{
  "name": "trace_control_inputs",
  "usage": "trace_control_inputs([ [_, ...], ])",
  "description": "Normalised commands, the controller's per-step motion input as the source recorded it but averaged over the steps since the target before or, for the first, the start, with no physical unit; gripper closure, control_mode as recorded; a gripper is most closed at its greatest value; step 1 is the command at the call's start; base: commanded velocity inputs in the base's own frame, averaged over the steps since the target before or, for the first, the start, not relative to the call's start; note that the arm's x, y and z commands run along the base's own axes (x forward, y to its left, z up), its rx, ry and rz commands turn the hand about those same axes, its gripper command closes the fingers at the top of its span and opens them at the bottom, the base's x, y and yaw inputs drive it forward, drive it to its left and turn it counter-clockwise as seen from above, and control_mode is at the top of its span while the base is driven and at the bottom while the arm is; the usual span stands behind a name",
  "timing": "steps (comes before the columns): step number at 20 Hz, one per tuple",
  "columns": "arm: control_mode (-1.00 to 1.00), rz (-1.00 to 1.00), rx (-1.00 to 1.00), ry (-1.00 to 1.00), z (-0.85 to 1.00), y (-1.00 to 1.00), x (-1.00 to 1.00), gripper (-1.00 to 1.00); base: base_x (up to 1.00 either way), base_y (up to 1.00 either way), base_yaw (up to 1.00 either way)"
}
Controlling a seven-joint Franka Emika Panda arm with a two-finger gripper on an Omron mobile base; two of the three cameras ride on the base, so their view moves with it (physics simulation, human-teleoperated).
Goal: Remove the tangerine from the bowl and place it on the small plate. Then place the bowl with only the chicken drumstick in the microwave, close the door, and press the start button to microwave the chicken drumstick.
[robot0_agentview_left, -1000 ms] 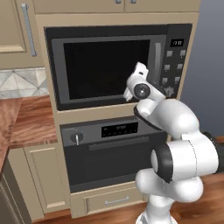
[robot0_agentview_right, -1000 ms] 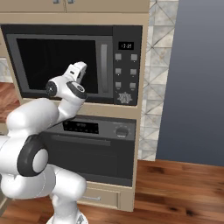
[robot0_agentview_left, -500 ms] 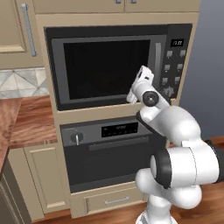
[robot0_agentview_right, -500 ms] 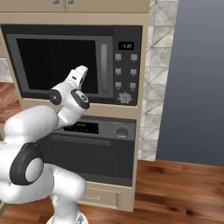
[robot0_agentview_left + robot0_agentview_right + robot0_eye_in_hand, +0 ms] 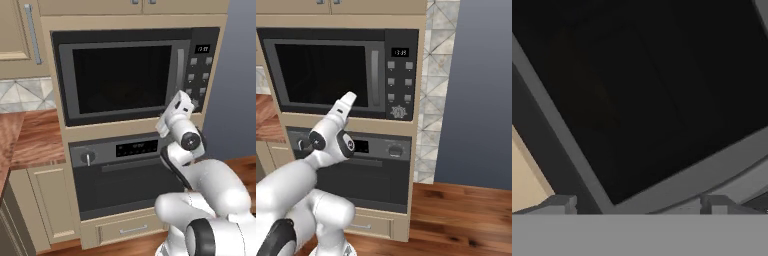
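Ahead of my gripper [image 5: 637, 202], its fingers spread and empty, stands the shut microwave door [image 5: 122, 80]. I'd steer right toward the buttons [image 5: 398, 80] and press squarely.

A built-in oven [image 5: 127, 177] with a round knob [image 5: 87, 158] and small display [image 5: 137, 148] sits above a drawer [image 5: 133, 230], with a wooden countertop [image 5: 35, 140] to one side, tiled backsplash [image 5: 436, 80], and wood floor [image 5: 466, 220].
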Motion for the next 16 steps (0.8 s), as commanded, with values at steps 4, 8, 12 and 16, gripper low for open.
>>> trace_control_inputs([
  [4, -1.00, 0.00, 0.05, 0.04, 0.66, -0.37, -0.85, -1.00, 0.00, 0.00, 0.00],
  [8, -1.00, 0.00, 0.05, 0.09, 0.66, -0.35, -0.85, -1.00, 0.00, 0.00, 0.00],
  [12, -1.00, 0.00, 0.05, 0.12, 0.62, -0.37, -0.88, -1.00, 0.00, 0.00, 0.00],
  [16, -1.00, 0.00, 0.03, 0.14, 0.33, -0.31, -0.78, -1.00, 0.00, 0.00, 0.00],
])
